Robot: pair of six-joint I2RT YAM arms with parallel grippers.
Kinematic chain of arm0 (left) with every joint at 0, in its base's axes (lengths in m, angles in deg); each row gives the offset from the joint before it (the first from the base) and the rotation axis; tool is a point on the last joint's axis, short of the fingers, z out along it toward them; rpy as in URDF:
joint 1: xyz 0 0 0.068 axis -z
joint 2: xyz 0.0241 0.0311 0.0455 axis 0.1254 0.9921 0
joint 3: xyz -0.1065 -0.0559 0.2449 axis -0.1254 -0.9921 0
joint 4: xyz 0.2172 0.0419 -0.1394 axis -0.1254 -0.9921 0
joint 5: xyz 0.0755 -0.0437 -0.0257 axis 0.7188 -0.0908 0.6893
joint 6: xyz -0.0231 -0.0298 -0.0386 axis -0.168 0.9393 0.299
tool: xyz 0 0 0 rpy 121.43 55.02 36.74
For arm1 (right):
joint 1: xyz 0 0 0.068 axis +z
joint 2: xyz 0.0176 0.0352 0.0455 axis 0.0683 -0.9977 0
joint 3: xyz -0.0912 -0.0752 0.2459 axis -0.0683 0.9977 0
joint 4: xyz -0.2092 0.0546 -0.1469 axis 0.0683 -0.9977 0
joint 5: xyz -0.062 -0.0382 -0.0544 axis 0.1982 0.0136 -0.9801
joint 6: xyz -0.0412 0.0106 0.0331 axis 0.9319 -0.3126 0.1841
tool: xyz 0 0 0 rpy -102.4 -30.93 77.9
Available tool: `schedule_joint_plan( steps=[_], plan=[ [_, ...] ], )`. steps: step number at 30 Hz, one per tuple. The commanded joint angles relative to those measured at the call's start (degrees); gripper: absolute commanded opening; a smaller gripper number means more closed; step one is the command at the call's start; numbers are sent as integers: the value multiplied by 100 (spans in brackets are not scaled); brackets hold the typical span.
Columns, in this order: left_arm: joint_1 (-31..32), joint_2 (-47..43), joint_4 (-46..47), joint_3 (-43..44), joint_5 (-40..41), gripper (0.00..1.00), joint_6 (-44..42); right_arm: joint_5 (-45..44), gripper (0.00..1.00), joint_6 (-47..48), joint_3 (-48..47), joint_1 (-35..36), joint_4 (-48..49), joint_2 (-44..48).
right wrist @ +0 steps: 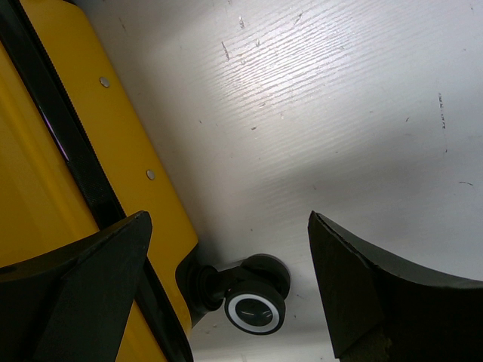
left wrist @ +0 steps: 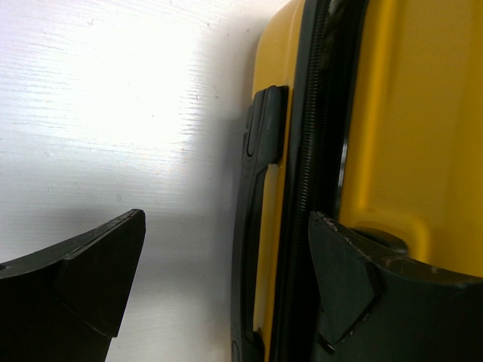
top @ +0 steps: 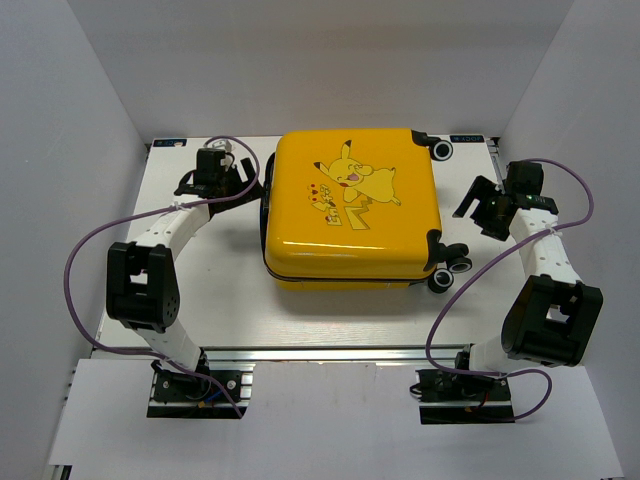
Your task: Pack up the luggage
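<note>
The luggage (top: 350,205) is a yellow hard-shell suitcase with a Pikachu cartoon. It lies flat in the middle of the table with its lid down. My left gripper (top: 248,182) is open at its left side. In the left wrist view the gripper (left wrist: 226,226) straddles the black side handle (left wrist: 260,136), one finger over the table and the other against the yellow shell (left wrist: 407,113) by the dark zipper seam. My right gripper (top: 477,207) is open just off the right side. In the right wrist view the gripper (right wrist: 228,219) hovers over a black wheel (right wrist: 255,309) beside the shell (right wrist: 113,128), holding nothing.
White walls enclose the white table (top: 200,270) on the left, back and right. Wheels stick out at the suitcase's far right corner (top: 441,148) and near right corner (top: 452,266). Purple cables (top: 90,240) loop off both arms. An aluminium rail (top: 330,352) runs along the near edge.
</note>
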Motion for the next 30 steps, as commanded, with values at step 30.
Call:
schedule_joint_plan(
  steps=[30],
  plan=[
    [118,176,196,-1380,608,98,232,-497,89,158,-1027,685,-574,-951]
  ],
)
